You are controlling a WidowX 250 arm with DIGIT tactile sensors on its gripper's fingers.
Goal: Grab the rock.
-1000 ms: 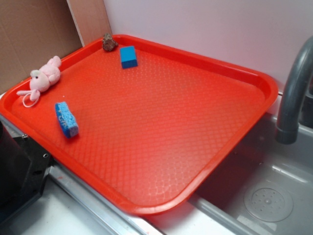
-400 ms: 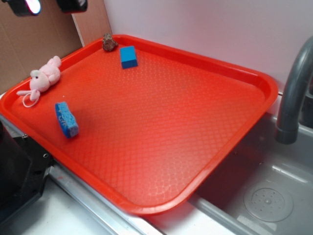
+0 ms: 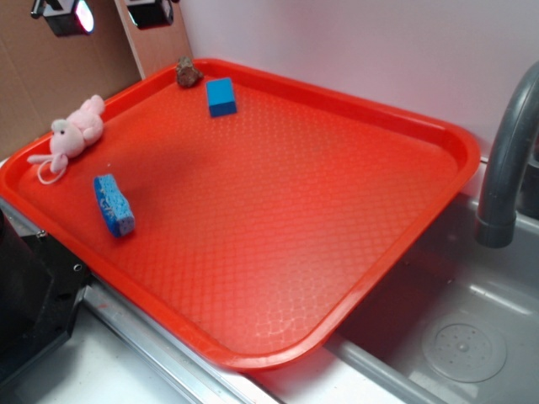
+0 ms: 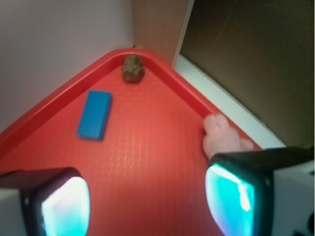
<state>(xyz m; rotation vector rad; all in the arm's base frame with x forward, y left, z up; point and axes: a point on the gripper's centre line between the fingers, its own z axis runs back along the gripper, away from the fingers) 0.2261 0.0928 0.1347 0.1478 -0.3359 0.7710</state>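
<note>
End effector (image 4: 147,199) wide open, empty

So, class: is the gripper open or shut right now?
Open. In the wrist view the gripper has its two fingers set wide apart, with bare tray between them and the rock ahead, ungrasped.

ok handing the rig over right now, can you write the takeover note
End effector: open, empty, high over the tray's back-left area, near the pink bunny.
Rock: in the tray's far corner against the rim, untouched. Blue block lies close beside it, not touching. A blue sponge sits nearer the front.
Done: no grasp so far.
Left: line up over the rock, descend, close on it, lift. Probably mind the rim and the block.
</note>
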